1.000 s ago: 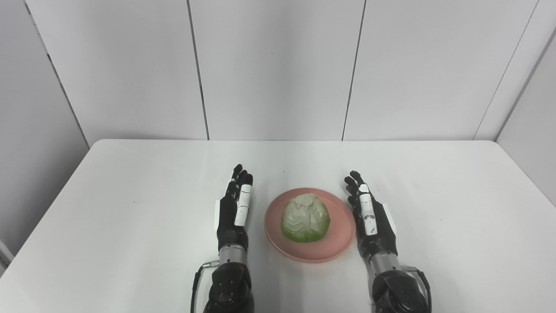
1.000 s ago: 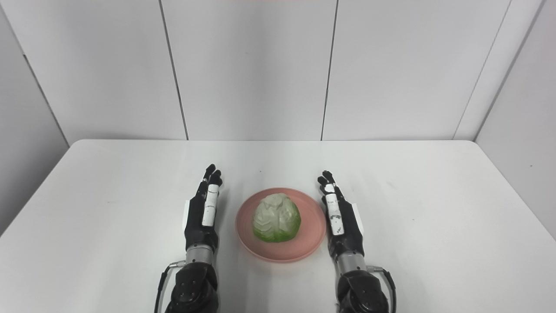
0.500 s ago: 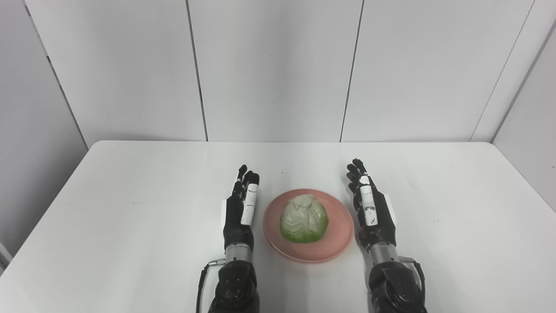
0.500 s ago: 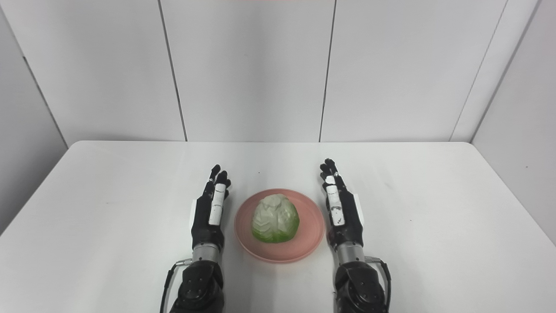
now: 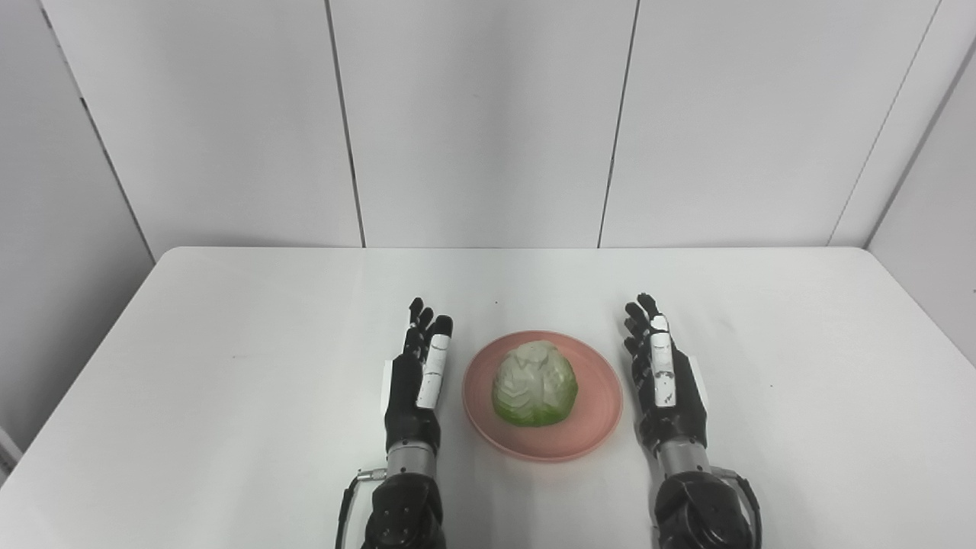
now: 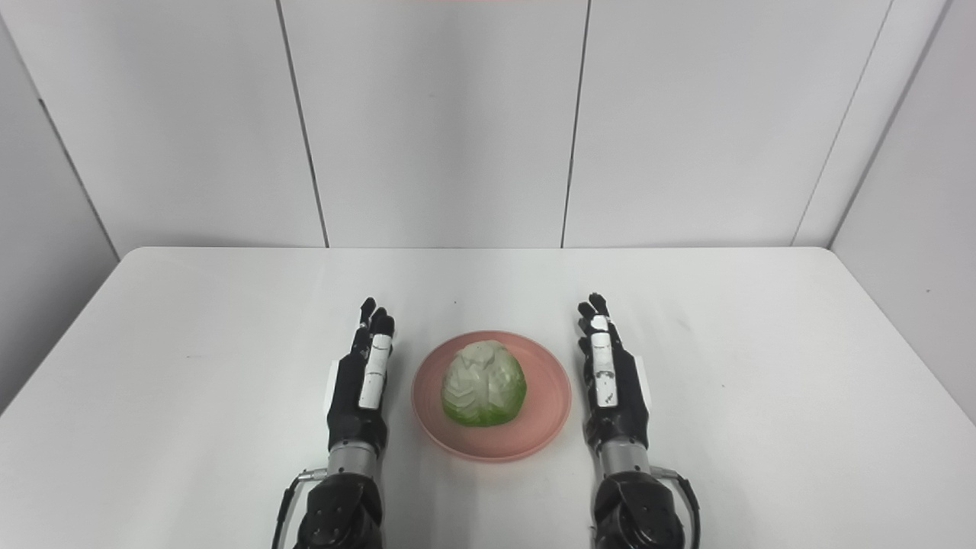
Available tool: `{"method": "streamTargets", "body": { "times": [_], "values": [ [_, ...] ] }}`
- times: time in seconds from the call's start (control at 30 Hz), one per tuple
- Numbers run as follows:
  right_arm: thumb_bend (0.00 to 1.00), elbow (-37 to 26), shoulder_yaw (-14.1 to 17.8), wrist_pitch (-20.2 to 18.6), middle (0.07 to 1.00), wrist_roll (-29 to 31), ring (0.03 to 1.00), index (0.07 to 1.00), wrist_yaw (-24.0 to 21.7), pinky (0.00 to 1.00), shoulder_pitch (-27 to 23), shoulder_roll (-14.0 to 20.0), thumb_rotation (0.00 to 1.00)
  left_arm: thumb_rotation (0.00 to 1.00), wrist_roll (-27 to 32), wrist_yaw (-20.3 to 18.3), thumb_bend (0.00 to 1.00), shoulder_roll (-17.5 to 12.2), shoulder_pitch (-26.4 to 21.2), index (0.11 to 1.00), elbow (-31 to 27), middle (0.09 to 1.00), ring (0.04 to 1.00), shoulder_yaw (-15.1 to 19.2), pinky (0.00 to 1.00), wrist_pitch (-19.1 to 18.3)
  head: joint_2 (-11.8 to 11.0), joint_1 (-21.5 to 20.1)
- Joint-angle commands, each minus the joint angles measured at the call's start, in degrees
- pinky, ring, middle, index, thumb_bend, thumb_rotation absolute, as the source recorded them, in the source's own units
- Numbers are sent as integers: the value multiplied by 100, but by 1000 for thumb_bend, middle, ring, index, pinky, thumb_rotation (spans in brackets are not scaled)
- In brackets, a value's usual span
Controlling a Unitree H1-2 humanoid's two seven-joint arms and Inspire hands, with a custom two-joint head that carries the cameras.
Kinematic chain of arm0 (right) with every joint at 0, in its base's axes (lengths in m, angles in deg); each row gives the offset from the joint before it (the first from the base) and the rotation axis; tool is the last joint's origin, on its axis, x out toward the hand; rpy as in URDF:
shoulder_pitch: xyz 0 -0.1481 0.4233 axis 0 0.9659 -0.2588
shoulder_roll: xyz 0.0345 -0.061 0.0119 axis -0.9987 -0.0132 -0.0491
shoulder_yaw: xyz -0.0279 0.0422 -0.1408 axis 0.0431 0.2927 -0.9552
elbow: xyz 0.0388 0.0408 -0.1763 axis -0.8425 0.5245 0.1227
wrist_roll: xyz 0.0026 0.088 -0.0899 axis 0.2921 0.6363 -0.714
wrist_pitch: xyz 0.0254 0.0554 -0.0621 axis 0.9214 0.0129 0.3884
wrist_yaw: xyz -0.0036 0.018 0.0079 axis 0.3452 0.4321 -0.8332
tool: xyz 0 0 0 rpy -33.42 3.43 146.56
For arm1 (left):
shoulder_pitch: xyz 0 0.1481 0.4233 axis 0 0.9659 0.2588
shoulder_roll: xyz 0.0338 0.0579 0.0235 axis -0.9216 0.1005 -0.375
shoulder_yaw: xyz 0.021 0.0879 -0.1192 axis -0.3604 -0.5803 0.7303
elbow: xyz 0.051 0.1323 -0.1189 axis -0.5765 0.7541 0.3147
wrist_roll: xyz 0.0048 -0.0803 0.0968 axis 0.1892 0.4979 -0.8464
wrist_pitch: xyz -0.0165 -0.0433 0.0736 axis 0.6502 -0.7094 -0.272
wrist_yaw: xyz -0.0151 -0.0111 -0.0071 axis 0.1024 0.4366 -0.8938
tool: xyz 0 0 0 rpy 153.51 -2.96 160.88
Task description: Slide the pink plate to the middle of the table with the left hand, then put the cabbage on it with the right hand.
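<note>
Right hand (image 5: 667, 381) shifted slightly outward, cabbage (image 5: 534, 383) on pink plate (image 5: 587, 427) between both seemingly empty, outstretched hands, left hand (image 5: 415, 374)

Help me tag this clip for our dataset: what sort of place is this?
Probably a robot test station, not a kitchen: a bare white table boxed in by plain grey wall panels, with only a pink plate carrying a cabbage.

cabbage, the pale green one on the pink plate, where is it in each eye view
Left eye view: the pale green cabbage sits right of centre, low in the picture.
Right eye view: it sits almost at centre, low.
Shared landmark: the round pink plate beneath it, between the two black hands.
</note>
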Motion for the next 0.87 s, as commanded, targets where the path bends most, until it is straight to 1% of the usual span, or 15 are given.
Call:
{"method": "streamTargets", "body": {
  "times": [0.0,0.07,0.2,0.27,0.37,0.47,0.57,0.63,0.83],
  "values": [
    [935,-192,-14,-109,931,-44,963,925,22,1000,44,27,951,861,-121,-43,847,14,264,1000,-4,1000,995,-15,1000,-1,35,-30],
    [922,-309,-9,-217,930,-24,960,928,43,1000,45,7,986,861,-119,-30,851,11,276,1000,-83,1000,999,-26,1000,-20,80,-57],
    [931,-500,-39,-341,928,-21,957,930,54,1000,68,-29,1000,857,-157,-17,825,5,292,1000,-205,1000,998,-66,1000,-97,104,-83],
    [897,-532,-45,-354,929,-21,959,934,55,1000,96,-43,1000,876,-287,31,799,-14,276,1000,-158,1000,1000,-111,1000,1,108,-92],
    [859,-485,-55,-282,927,-77,955,931,63,1000,129,-27,1000,879,-418,90,791,-11,229,1000,-26,1000,1000,-128,1000,125,58,-33],
    [848,-408,-48,-224,923,-126,949,923,55,995,127,4,1000,880,-456,117,793,7,188,1000,59,1000,1000,-111,1000,168,62,-28],
    [894,-294,-5,-186,914,-140,941,910,59,975,117,22,976,890,-437,90,793,10,171,1000,74,1000,1000,-105,1000,198,57,-56],
    [902,-277,2,-171,913,-169,939,904,85,972,117,15,972,894,-429,70,791,7,183,1000,54,1000,1000,-108,1000,206,58,-48],
    [874,-255,21,-120,914,-179,938,912,84,967,53,-5,992,905,-473,69,792,-52,165,1000,89,1000,1000,-108,1000,205,99,-102]
  ]
}}
